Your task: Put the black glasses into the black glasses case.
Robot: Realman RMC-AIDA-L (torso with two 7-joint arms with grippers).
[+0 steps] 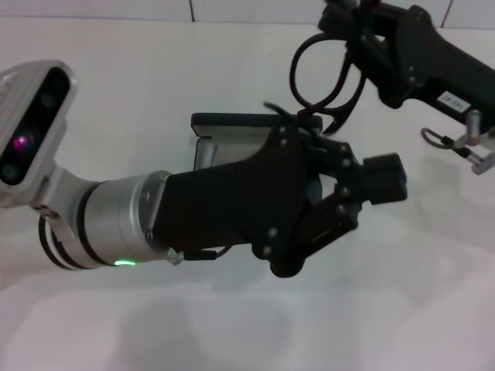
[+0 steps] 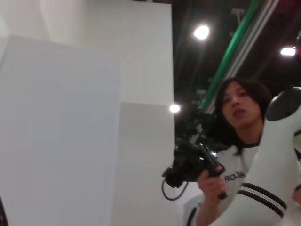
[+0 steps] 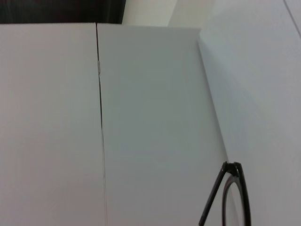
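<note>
1. Holding the glasses (image 1: pixel 325 73) at the upper centre of the head view, the right claw (image 1: pixel 352 31) is closed on the frame.
2. Left claw (image 1: pixel 352 197), mid-frame: jaws nearly closed.
3. Case (image 1: pixel 232 131), open on the white worktop (image 1: pixel 116 116), lies partly hidden behind the left claw.

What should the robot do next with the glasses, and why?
Probably bring them toward the left gripper. The right gripper holds the glasses high above and behind the open case, not yet inside it, while the left gripper sits over the case, not touching it.
</note>
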